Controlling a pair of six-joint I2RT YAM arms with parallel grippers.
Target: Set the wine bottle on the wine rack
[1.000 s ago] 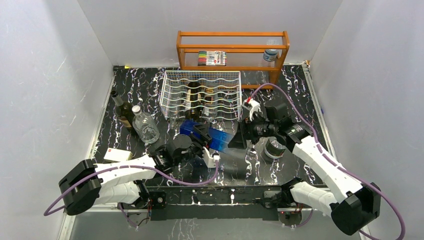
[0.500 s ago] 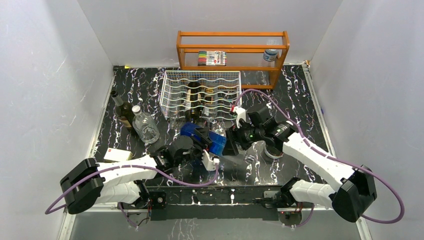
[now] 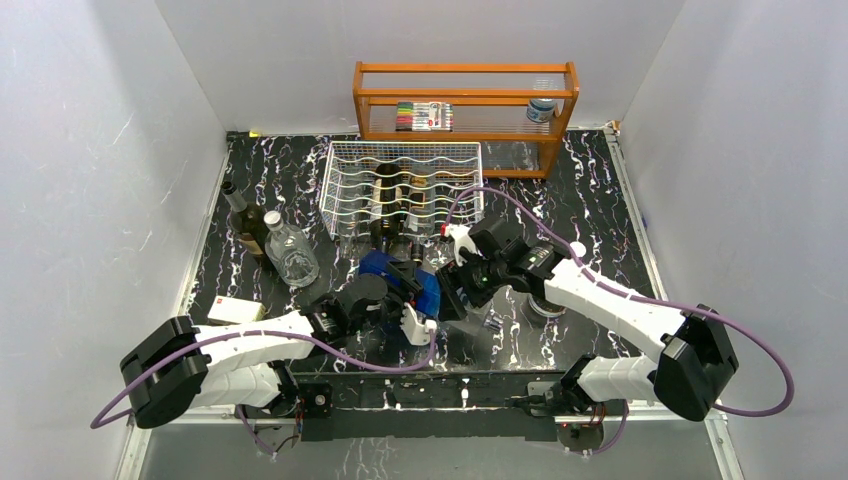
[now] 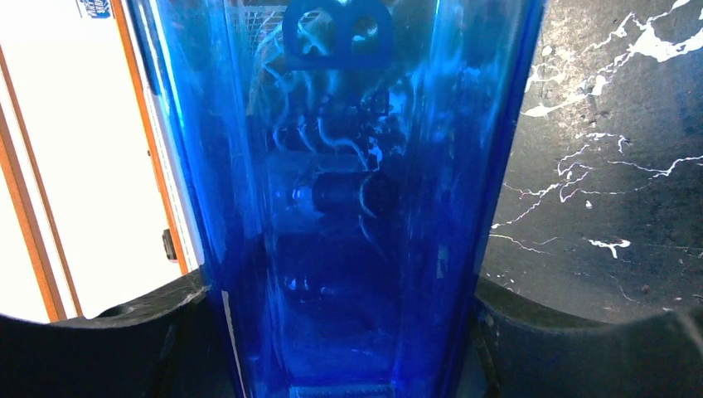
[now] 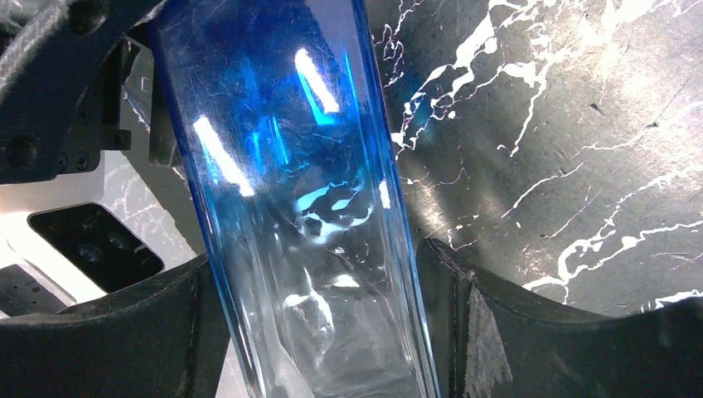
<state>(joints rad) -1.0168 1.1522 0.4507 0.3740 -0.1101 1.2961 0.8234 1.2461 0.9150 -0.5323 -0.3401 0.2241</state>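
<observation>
On the tabletop point(image 3: 590, 205), the rack point(image 3: 450, 170) stands toward the back, and dark bottles already lie in its middle cradles. It is light wire, so I judge that a nudge from an arm or from glass could slide it or jolt those bottles. The right arm's cable point(image 3: 500, 192) arcs over the rack's near right corner and might snag there on a reach forward.

The bottle point(image 3: 375, 262), blue glass, is not yet racked. It hangs just in front of the rack, lying across between the two arms. Its walls are smooth and glossy, so I expect it to slip easily.

The left gripper point(image 4: 340, 286) is clamped on the bottle, which fills the gap between its jaws. The right gripper point(image 5: 319, 257) has the bottle between its jaws with both pads close against the glass. Whether they press on it I cannot tell.

The main danger is the handover. If the left gripper lets go before the right has a firm hold, the bottle could drop onto the tabletop. If both pull while clamped, it could twist loose.
</observation>
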